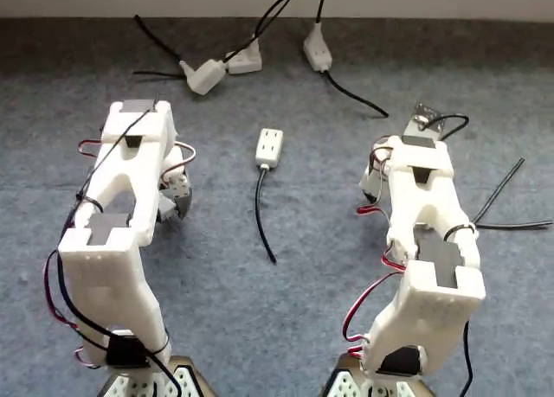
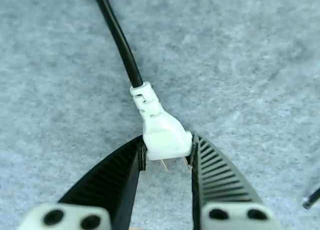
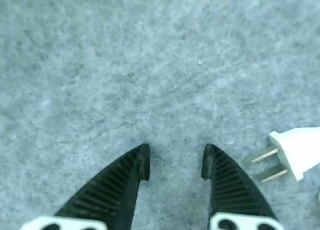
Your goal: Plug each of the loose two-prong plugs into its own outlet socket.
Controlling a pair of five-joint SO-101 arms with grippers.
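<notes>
My left gripper (image 2: 167, 157) is shut on a white two-prong plug (image 2: 161, 135), one finger on each side of its body, its prongs pointing back toward the wrist. The plug's black cord (image 2: 116, 34) runs away over the carpet. In the high view that gripper (image 1: 179, 202) is tucked under the left arm, left of a white outlet socket (image 1: 269, 146) lying mid-table with its own black cord. My right gripper (image 3: 175, 162) is open just over bare carpet. A second loose white plug (image 3: 296, 152) lies beside its finger, prongs toward it.
Three more white plug or outlet pieces lie at the back edge (image 1: 206, 75), (image 1: 245, 61), (image 1: 317, 49), with black cords trailing off. Thin black cords (image 1: 500, 189) cross the carpet right of the right arm. Grey carpet covers the table.
</notes>
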